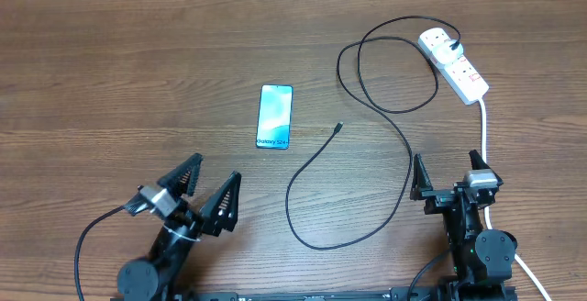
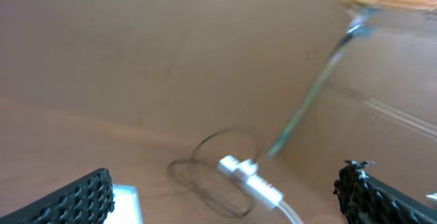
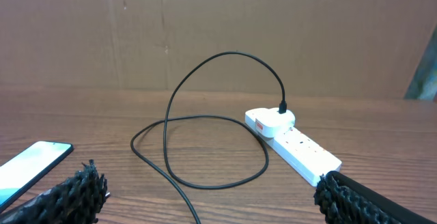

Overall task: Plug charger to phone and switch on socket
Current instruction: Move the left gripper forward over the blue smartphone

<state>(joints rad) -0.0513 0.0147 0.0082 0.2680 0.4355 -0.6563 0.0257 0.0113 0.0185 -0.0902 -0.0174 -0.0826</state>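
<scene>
The phone [image 1: 275, 116] lies flat mid-table, its light blue screen up; its corner shows in the right wrist view [image 3: 31, 164]. The charger's black cable [image 1: 399, 145] loops across the table, its small tip [image 1: 339, 127] resting free to the right of the phone. Its white plug head [image 1: 440, 40] sits in the socket [image 1: 461, 70], a white strip at the far right [image 3: 297, 145]. My left gripper [image 1: 209, 194] stands open near the front left, holding nothing. My right gripper [image 1: 448, 174] is open at the front right, below the socket.
The socket's thick white cord [image 1: 484, 136] runs down the right side past my right arm to the front edge. A cardboard wall [image 3: 218, 33] backs the table. The left wrist view is blurred; it shows the socket [image 2: 249, 179] and cable loops.
</scene>
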